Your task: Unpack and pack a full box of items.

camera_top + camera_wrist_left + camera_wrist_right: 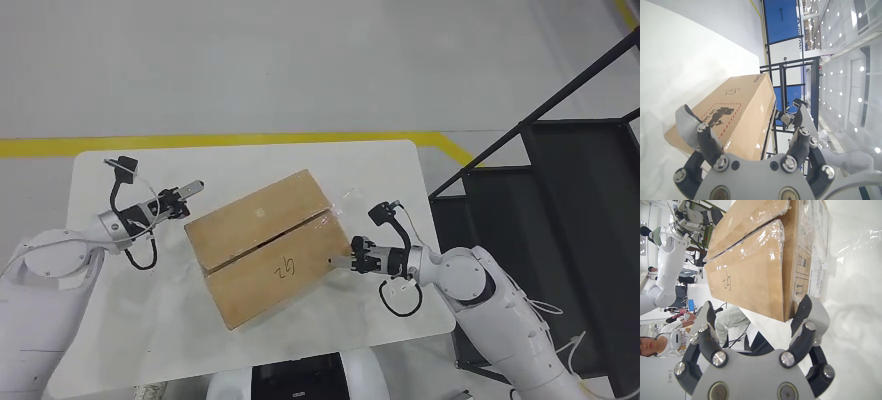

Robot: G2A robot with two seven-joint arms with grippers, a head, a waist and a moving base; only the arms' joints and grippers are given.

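Note:
A closed cardboard box with a slit taped seam and a handwritten mark on its top lies slanted in the middle of the white table. My left gripper hovers a short way off the box's left end, open and holding nothing; in the left wrist view the box lies just beyond the left gripper. My right gripper is at the box's right near corner, open. In the right wrist view the right gripper straddles that corner of the box, one finger against the labelled side.
Loose clear film lies on the table beside the box's right end. A black metal rack stands off the table's right edge. The table's near and left parts are bare white surface.

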